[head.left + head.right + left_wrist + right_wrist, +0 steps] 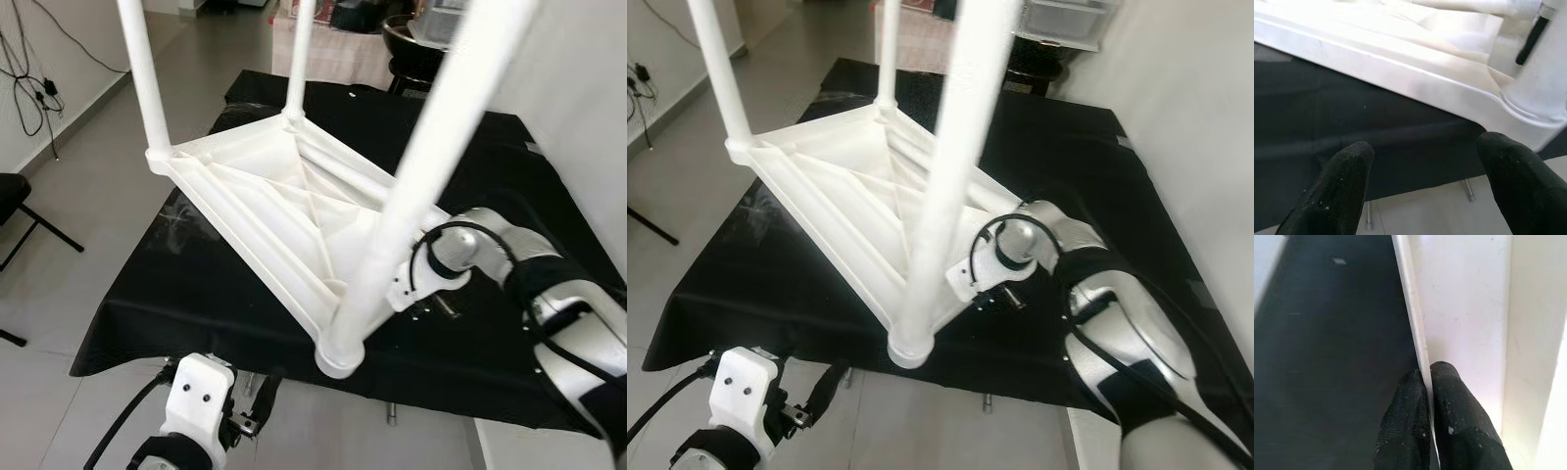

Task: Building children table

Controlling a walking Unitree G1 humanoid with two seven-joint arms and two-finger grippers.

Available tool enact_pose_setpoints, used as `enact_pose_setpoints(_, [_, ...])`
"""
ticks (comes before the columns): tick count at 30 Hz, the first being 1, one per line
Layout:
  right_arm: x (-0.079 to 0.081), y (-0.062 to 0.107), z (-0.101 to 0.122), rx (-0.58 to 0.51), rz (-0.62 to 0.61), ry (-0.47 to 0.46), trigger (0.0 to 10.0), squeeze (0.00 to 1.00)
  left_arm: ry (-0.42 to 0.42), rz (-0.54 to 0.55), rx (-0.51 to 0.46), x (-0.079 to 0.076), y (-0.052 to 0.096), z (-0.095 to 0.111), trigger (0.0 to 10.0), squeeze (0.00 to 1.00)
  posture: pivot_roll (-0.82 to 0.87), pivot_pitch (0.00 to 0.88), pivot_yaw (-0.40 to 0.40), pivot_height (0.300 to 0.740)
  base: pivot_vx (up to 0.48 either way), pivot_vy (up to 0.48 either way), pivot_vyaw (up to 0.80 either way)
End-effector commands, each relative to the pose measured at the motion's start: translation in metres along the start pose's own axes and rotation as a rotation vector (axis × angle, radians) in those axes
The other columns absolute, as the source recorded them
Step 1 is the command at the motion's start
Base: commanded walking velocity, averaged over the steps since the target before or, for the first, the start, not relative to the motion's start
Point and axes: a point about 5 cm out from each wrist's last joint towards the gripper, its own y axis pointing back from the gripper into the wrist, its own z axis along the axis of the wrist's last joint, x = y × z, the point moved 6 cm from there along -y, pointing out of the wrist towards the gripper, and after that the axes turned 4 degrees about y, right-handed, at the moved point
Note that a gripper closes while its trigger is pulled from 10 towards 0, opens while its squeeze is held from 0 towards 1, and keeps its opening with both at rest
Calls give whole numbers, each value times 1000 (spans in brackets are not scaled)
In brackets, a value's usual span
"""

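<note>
A white plastic children's table lies upside down and tilted on a black-covered table. Three round white legs stand up from it, the nearest one at the front corner. My right arm reaches in behind that leg. My right gripper is shut on the thin white rim of the tabletop, one finger on each side. My left gripper is open, low by the front edge of the black table. It faces the white rim and touches nothing.
A black chair stands on the tiled floor at the left, with cables hanging on the wall behind it. A white wall runs close along the right. A dark round seat and boxes sit beyond the far edge.
</note>
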Motion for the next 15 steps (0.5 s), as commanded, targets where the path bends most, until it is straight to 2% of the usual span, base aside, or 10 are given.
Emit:
enact_pose_setpoints(1, [26,-7,-10,-26,72,-80,0,0,15,-10,33,-2,1,-8,10000,0,24,165,-123,740,0,0,0])
enact_pose_setpoints(4, [37,-7,-11,-59,102,-107,0,0,11,-15,33,-2,0,-9,10000,0,23,159,-120,740,0,0,0])
enact_pose_setpoints(5, [50,-7,-7,-117,152,-137,0,0,8,-15,33,1,-1,-9,10000,0,21,156,-117,740,0,0,0])
enact_pose_setpoints(6, [50,-7,-7,-117,152,-137,0,0,8,-15,33,1,-1,-9,10000,0,21,156,-117,740,0,0,0])
enact_pose_setpoints(8, [60,-4,10,-234,194,-166,0,0,5,-17,32,2,-2,-9,10000,0,19,149,-114,740,0,0,0])
enact_pose_setpoints(10, [62,-4,16,-266,201,-170,0,0,4,-17,32,2,-2,-9,10000,0,19,149,-114,740,0,0,0])
enact_pose_setpoints(11, [62,-3,31,-341,204,-176,0,0,2,-19,31,2,-3,-8,10000,0,19,147,-113,740,0,0,0])
enact_pose_setpoints(14, [59,-4,40,-379,194,-177,0,0,1,-20,31,2,-4,-8,10000,0,20,143,-114,740,0,0,0])
enact_pose_setpoints(15, [53,-7,49,-414,161,-187,0,0,0,-21,30,2,-4,-8,10000,0,21,142,-114,740,0,0,0])
